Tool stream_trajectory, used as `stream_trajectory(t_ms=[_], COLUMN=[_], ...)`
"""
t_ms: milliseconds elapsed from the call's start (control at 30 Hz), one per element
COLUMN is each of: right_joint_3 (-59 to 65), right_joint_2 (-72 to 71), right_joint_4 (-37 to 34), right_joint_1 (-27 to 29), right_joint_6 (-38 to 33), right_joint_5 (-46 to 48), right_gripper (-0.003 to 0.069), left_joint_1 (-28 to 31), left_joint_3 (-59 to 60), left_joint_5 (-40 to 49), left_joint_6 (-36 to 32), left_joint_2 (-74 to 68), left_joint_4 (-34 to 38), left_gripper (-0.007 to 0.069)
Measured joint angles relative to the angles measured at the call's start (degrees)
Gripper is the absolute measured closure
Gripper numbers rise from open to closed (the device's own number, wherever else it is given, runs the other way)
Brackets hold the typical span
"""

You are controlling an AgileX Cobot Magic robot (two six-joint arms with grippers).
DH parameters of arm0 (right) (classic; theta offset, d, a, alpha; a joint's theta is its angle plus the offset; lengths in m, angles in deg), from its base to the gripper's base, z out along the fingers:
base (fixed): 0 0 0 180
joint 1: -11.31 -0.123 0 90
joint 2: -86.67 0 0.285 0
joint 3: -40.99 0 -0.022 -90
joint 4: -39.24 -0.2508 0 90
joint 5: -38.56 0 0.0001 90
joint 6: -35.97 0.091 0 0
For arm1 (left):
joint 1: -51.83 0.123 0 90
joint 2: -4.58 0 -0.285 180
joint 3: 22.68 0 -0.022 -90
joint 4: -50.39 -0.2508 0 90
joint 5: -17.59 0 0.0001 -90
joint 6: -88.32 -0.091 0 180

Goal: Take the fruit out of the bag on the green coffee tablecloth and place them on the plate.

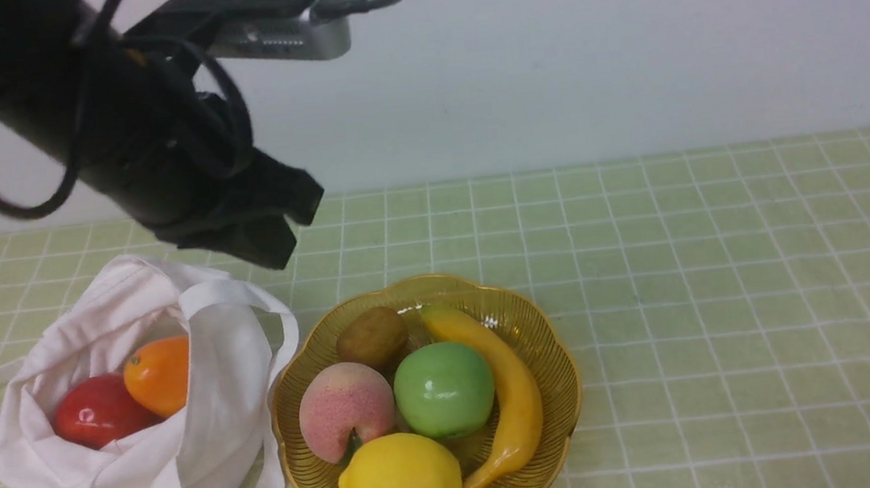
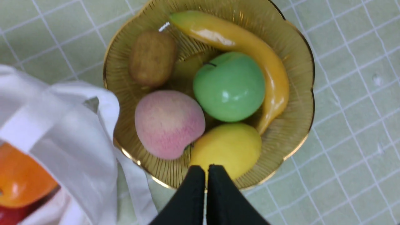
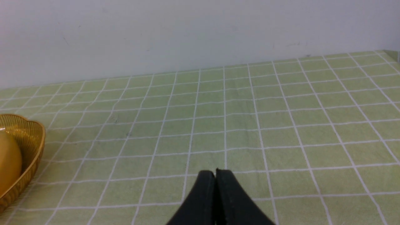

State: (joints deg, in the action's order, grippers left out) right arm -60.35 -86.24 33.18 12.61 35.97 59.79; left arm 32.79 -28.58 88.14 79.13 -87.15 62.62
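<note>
The white cloth bag (image 1: 132, 437) lies open at the left on the green checked tablecloth (image 1: 730, 286). Inside it sit the red apple (image 1: 97, 411) and the orange citrus (image 1: 160, 375). The pink peach (image 1: 345, 409) lies in the amber plate (image 1: 552, 361), also in the left wrist view (image 2: 167, 123). My left gripper (image 1: 274, 249) hangs shut and empty high above the gap between bag and plate; its closed tips show in the left wrist view (image 2: 205, 170). My right gripper (image 3: 215, 173) is shut and empty over bare cloth, out of the front view.
The plate also holds a green apple (image 1: 444, 388), a yellow lemon (image 1: 399, 478), a banana (image 1: 502, 386) and a brown kiwi (image 1: 371, 335). A pale wall runs behind the table. The plate's rim (image 3: 34, 140) shows at the edge of the right wrist view.
</note>
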Motion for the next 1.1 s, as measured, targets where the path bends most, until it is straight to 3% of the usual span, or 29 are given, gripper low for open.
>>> stream_trajectory(t_ms=[200,533,700,1100], right_joint_3=[0.0,0.0,0.0,0.0], right_joint_2=[0.0,0.0,0.0,0.0], right_joint_4=[0.0,0.0,0.0,0.0], right_joint_1=[0.0,0.0,0.0,0.0], right_joint_6=[0.0,0.0,0.0,0.0], right_joint_5=[0.0,0.0,0.0,0.0], right_gripper=[0.0673,0.0673,0.0673,0.0673], left_joint_1=[0.0,0.0,0.0,0.0], left_joint_3=[14.1,57.5,66.2,71.1], left_joint_5=[-4.4,-51.4,-63.5,-64.3], left_joint_6=[-0.1,1.6,2.1,2.2], left_joint_2=[14.0,52.0,62.3,70.5], left_joint_4=[0.0,0.6,2.6,3.7], left_gripper=[0.0632,0.0632,0.0632,0.0632])
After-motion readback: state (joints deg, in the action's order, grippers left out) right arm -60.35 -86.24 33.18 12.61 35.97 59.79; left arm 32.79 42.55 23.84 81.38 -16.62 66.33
